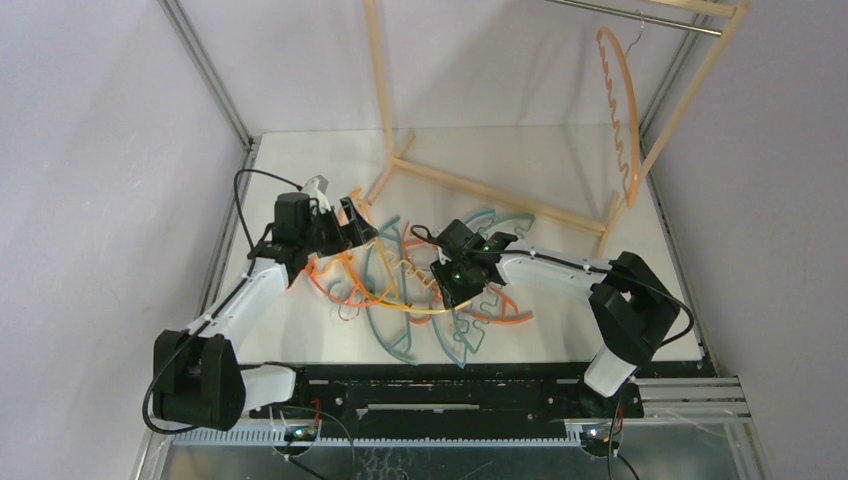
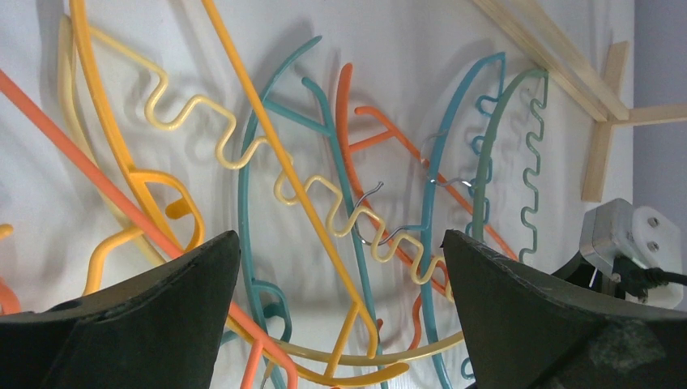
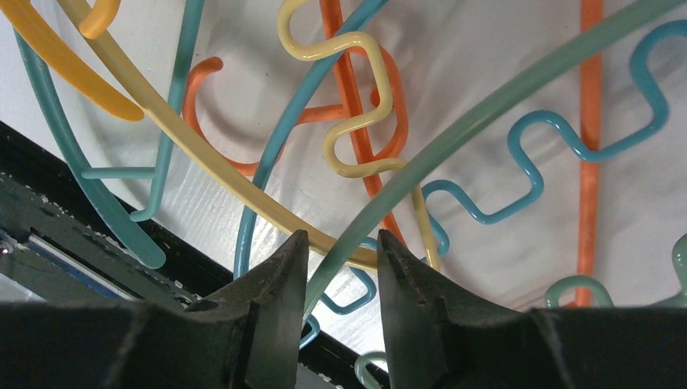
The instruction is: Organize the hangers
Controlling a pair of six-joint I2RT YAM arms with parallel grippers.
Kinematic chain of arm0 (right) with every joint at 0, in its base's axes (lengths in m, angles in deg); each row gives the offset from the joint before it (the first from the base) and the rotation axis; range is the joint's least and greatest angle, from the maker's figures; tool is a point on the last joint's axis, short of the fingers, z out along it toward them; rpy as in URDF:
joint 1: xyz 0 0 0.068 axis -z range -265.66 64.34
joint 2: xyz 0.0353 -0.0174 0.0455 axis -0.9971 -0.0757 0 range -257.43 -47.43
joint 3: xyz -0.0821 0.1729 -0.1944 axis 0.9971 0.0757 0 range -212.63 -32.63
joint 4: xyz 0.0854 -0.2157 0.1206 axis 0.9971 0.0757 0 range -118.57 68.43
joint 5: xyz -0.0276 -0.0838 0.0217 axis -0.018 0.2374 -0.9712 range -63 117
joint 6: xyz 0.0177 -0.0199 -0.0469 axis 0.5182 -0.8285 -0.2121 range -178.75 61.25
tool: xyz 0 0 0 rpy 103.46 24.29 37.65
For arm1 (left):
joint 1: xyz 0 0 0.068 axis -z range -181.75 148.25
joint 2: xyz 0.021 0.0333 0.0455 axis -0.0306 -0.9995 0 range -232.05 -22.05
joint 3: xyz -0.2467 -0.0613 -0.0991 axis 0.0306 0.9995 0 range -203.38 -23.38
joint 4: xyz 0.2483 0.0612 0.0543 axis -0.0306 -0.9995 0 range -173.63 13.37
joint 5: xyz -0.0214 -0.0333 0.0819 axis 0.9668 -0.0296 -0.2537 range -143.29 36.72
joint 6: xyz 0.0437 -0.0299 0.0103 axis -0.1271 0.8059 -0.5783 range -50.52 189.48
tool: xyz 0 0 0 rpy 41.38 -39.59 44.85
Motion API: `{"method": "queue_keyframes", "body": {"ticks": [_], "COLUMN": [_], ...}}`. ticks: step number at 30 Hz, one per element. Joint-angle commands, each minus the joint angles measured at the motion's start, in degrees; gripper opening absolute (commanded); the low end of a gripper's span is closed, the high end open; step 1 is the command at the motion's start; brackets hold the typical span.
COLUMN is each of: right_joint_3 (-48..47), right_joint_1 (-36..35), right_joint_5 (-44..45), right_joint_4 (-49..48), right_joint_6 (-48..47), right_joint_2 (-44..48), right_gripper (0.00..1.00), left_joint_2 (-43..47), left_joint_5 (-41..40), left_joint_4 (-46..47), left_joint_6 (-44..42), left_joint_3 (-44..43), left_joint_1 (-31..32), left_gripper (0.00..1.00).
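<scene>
Several hangers [image 1: 400,290] are lying in a tangled heap on the desk [image 1: 500,160], right between the two arms. One more orange hanger [image 1: 622,110] is hanging off the metal rod [image 1: 640,17] of the wooden rack [image 1: 480,190] at the back right.

Left claw [image 2: 340,235] is hovering over the heap with its jaws spread wide, gripping nothing. Right claw [image 3: 342,239] is sitting low with its jaws narrowed around the smooth arm of a pale green hanger [image 3: 486,105]. I honestly can't tell if the pads are biting yet or just straddling it.

My guess on handling: these are looking like thin plastic, so light, a bit springy, and probably slick too. Weight isn't going to be the issue, snagging is, since the wire hooks and the wavy bars, like on the yellow hanger [image 3: 360,121], are threading through each other. I'd be taking hold on a plain curved arm near the neck, not on the squiggles, and lifting slowly so the neighbours are sliding off instead of coming along.
</scene>
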Motion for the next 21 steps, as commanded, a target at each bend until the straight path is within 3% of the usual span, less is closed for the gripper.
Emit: {"method": "queue_keyframes", "body": {"ticks": [1,3,8,11,15,21], "right_joint_3": [-0.06,-0.06,-0.05,-0.24,-3.25,-15.71], "right_joint_1": [-0.68,-0.79,-0.88,-0.59,0.06,0.58], "right_joint_5": [-1.12,-0.64,1.49,2.73,3.56,7.59], "right_joint_4": [-2.70,-2.62,-1.87,-1.23,1.96,9.96], "right_joint_6": [1.75,1.95,2.14,2.08,1.91,-1.17], "right_joint_2": [-1.01,-1.31,1.07,5.11,12.19,18.26], "right_gripper": [0.43,0.38,0.11,0.03,0.00,0.00], "left_joint_2": [2.58,2.96,3.22,3.02,2.56,2.67], "left_joint_5": [-0.58,-0.78,-0.81,-0.90,-0.94,-1.64], "left_joint_4": [-0.08,-0.29,-0.59,-0.62,-0.41,0.62], "left_joint_6": [-1.53,-1.58,-1.70,-1.91,-1.97,-1.35], "left_joint_3": [1.66,1.98,1.63,0.88,-0.09,-1.08], "left_joint_1": [-0.33,-0.34,-0.33,-0.28,-0.28,-0.32], "left_gripper": [1.00,1.00,1.00,1.00,1.00,1.00]}}
